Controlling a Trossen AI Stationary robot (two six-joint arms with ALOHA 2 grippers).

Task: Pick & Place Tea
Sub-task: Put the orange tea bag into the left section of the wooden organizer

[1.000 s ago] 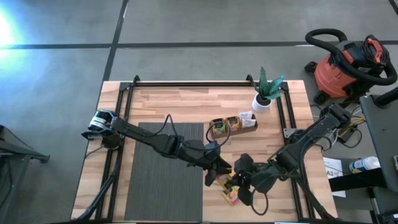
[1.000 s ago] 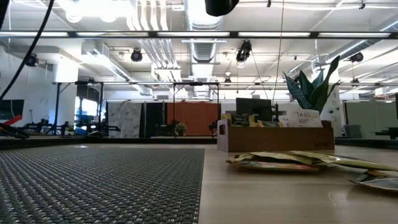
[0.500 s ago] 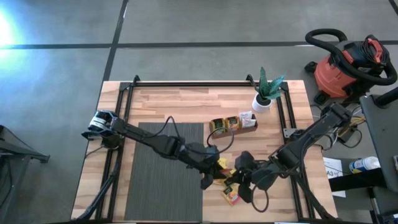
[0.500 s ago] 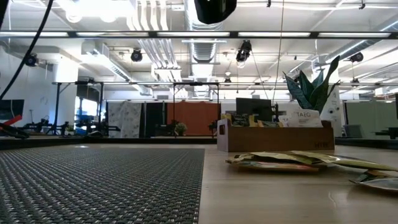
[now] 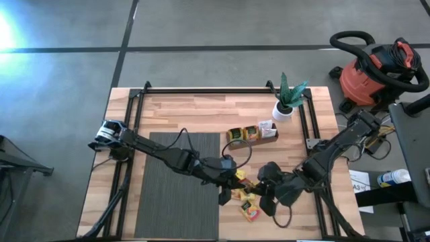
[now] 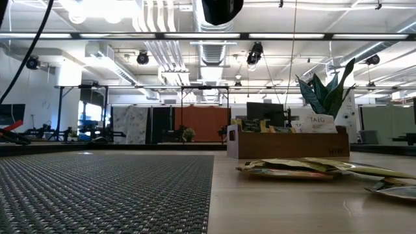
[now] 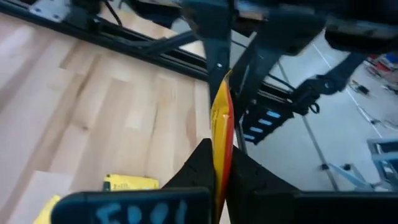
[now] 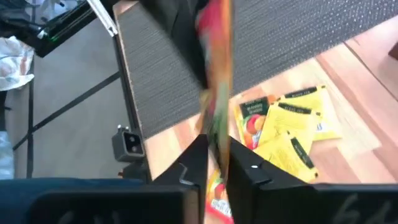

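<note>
Where the two arms met above the surface [image 5: 175,114], one orange-and-yellow tea sachet [image 7: 221,134] stood edge-on. Loose yellow sachets [image 5: 250,202] lay beneath; a brown tray [image 5: 252,134] and potted plant [image 5: 286,101] stood beyond, a grey mat [image 5: 178,188] alongside. Left claw [image 7: 217,168] pinched the sachet. Right claw [image 8: 214,155] also had it between its fingers.

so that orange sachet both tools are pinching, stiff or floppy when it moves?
Probably thin and light: the orange sachet shows edge-on as a sliver between the left tool fingers. Likely semi-floppy, since its edge wavers at the right tool. The glossy wrapper may slip.
</note>
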